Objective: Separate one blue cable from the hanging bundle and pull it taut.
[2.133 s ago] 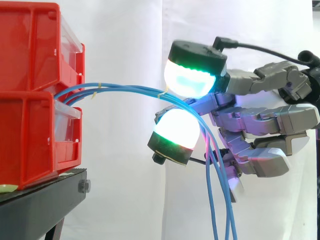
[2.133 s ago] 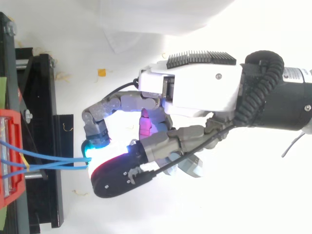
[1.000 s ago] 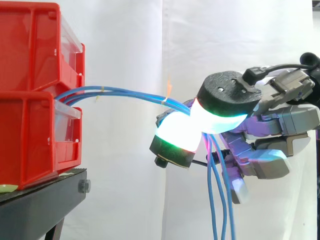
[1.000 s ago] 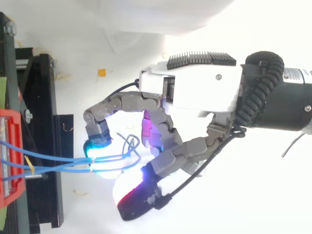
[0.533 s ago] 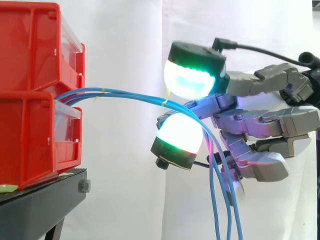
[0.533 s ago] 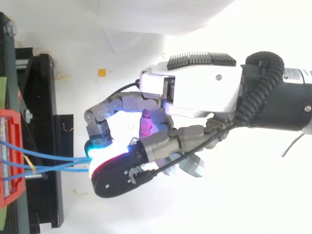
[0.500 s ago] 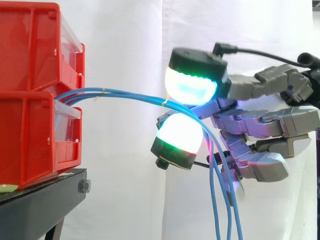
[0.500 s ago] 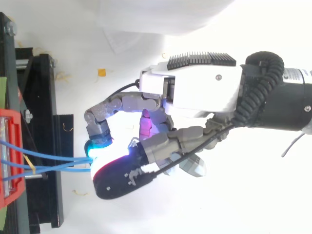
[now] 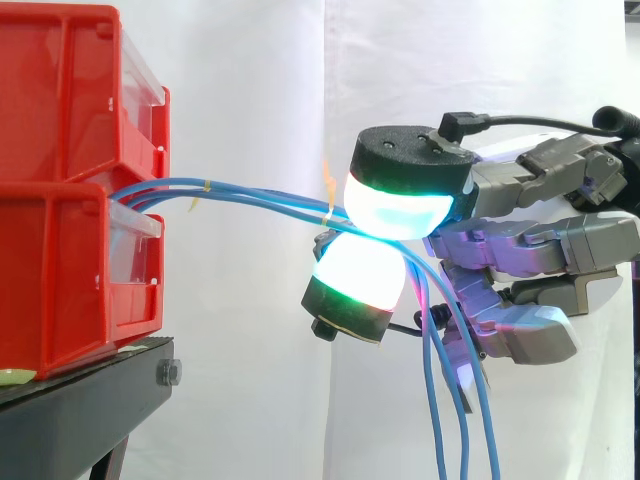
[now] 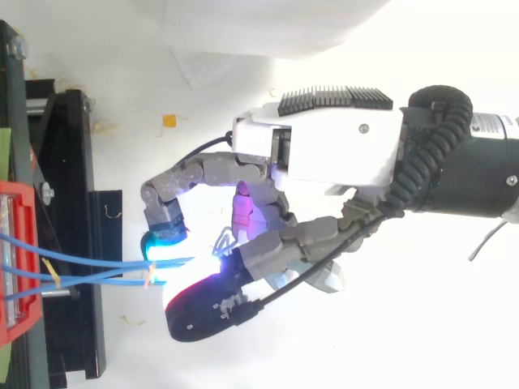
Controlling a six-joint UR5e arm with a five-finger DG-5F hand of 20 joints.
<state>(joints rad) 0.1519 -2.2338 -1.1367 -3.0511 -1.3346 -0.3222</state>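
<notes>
Several thin blue cables (image 9: 260,195) leave the gap between the stacked red bins (image 9: 60,200) and arch right to my hand (image 9: 540,245). Past the hand they hang down (image 9: 450,420) out of the bottom of the side view. The thumb's glowing pad (image 9: 400,205) presses down on the cables. A finger's pad (image 9: 357,272) sits under them, so the bundle is pinched between the two. In the top view the cables (image 10: 89,271) run from the bin (image 10: 12,243) into the pads of the hand (image 10: 324,154). I cannot tell if one cable is apart from the others.
The bins sit on a black stand (image 9: 80,395) at the left, with a white curtain behind. Small yellow ties (image 9: 205,185) mark the cables. A small orange scrap (image 10: 169,121) and pale shavings lie on the white floor.
The thumb's pad has dropped from above the cables onto them and closed against the lower pad. The cable span to the bins has flattened slightly.
</notes>
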